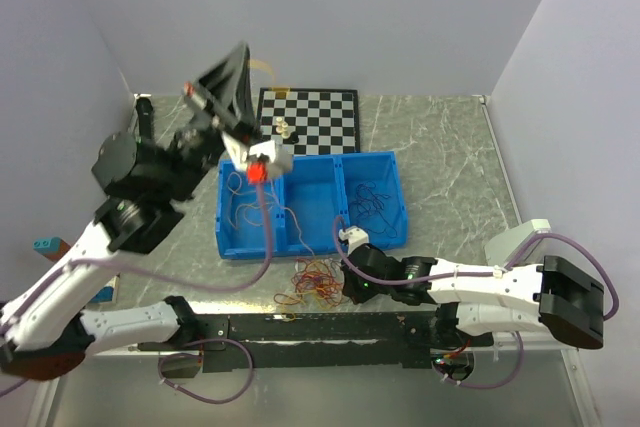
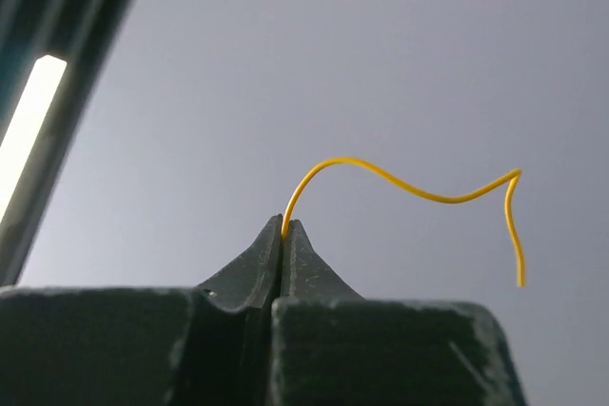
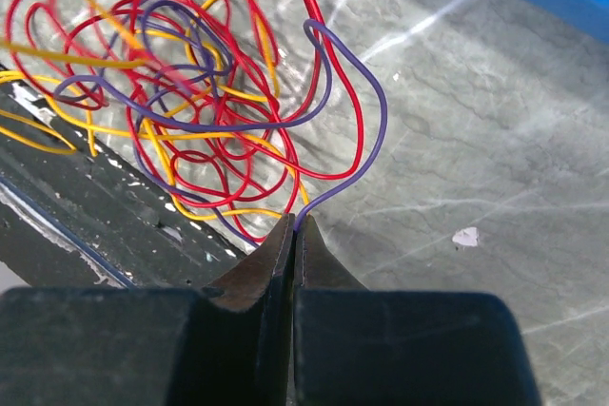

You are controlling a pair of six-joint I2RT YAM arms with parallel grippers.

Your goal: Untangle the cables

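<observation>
Pinching a single yellow wire (image 2: pixel 419 192) between its closed tips, the left pincer (image 2: pixel 285 225) is held high above the worktop (image 1: pixel 450 167), with only the pale wall (image 2: pixel 381 45) behind it. The wire leaves the tips pointing upward, bends over and runs out to the right in a shallow wave, and its free end hooks down.

The right pincer (image 3: pixel 295 227) is low at the worktop, its tips together on the end of a purple wire (image 3: pixel 376 130). This wire loops up and away from the tips, then curves back left into the cables (image 3: pixel 181 92). That bunch of red, yellow-orange and purple strands lies loose on the worktop between the blue bin (image 1: pixel 310 158) and the black rail (image 1: pixel 320 327) at the near edge, just left of the right pincer. More loose strands (image 1: pixel 370 202) lie in the left and right compartments of the bin.
</observation>
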